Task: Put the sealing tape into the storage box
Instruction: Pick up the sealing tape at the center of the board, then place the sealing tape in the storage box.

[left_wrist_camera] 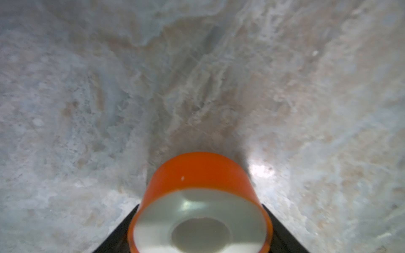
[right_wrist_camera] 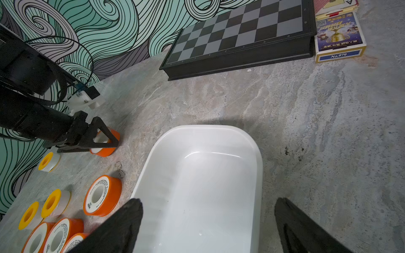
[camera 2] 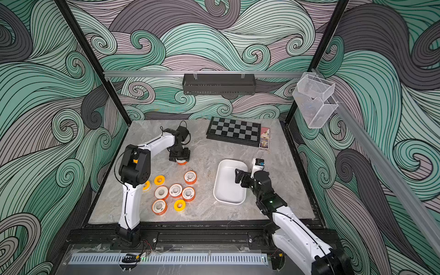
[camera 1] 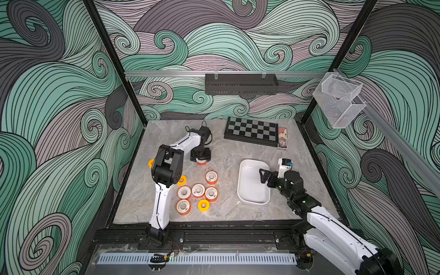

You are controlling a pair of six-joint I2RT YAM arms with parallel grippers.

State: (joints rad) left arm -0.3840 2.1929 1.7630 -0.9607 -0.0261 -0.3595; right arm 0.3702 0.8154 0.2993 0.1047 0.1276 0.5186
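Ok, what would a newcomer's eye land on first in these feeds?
The cluster of small round tape spools, orange-rimmed and yellow, on the near left of the grey marbled tabletop stands out first. Farther back, the left gripper is closed on one orange-rimmed spool. To the right sits the empty shallow white plastic tray, with the open right gripper above it.

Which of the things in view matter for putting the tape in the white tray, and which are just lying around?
Job:
spools
orange spool between the left gripper's fingers
tray

Lying about:
chessboard
card packs
black bin
mesh baskets
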